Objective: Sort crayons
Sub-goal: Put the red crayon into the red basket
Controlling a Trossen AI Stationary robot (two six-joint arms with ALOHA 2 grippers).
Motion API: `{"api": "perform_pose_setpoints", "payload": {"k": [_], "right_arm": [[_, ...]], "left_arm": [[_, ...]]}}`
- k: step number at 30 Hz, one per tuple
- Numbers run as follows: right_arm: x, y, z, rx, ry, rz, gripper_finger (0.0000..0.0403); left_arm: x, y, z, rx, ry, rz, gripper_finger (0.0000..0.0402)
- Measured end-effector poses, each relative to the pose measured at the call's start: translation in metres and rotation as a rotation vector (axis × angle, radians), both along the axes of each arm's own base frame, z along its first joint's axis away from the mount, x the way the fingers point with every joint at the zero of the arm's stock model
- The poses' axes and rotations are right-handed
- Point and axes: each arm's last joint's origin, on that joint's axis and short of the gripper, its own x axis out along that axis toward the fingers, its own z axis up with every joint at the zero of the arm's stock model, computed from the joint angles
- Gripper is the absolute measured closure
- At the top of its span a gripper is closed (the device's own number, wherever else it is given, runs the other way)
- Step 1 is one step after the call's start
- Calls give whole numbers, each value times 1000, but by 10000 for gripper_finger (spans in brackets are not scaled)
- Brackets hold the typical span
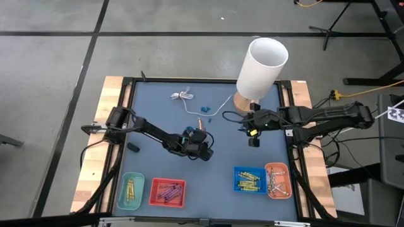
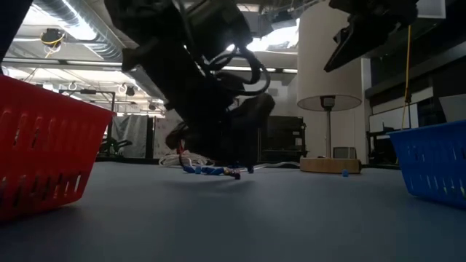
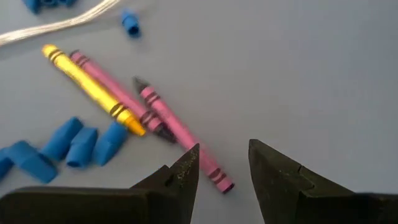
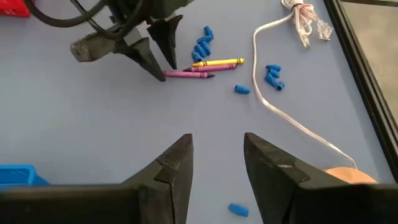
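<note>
Three crayons lie together on the blue-grey mat: a yellow one (image 3: 87, 87), a pink one (image 3: 112, 90) beside it, and a second pink one (image 3: 180, 134) slanting toward my left gripper (image 3: 224, 165). That gripper is open and low over the mat. Its fingertips stand on either side of the second pink crayon's near end (image 3: 219, 180), and I see no touch. From the right wrist view the same crayons (image 4: 208, 67) lie at the left gripper's tips (image 4: 165, 70). My right gripper (image 4: 217, 155) hangs open above the mat, right of the crayons (image 1: 201, 125), holding nothing.
Blue chunky bits (image 3: 81, 143) and a white cable (image 4: 280, 106) lie around the crayons. Along the near edge stand a teal tray (image 1: 131, 192), a red tray (image 1: 168, 192), a blue tray (image 1: 250, 179) and an orange tray (image 1: 278, 180), the first three with crayons, the orange one with small silvery pieces. A white lamp (image 1: 262, 66) stands at the back right.
</note>
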Motion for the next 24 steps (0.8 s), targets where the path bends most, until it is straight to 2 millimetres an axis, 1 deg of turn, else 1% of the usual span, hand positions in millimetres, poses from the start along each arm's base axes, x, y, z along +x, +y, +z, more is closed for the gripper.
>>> {"api": "perform_pose_setpoints", "payload": {"k": [5,14,19,21,24], "right_arm": [[0,0,0,2,-1,1,262],[0,0,0,1,-2,1,262],[0,0,0,2,-2,1,262],[0,0,0,2,-1,1,262],[0,0,0,2,-1,1,262]], "left_arm": [[-2,2,-7,-1,28,22,278],[-2,3,-8,-41,43,5,278],[-3,4,-8,-70,45,33,278],[-4,4,-9,-75,55,29,283],[-4,3,-9,-81,59,25,304]]}}
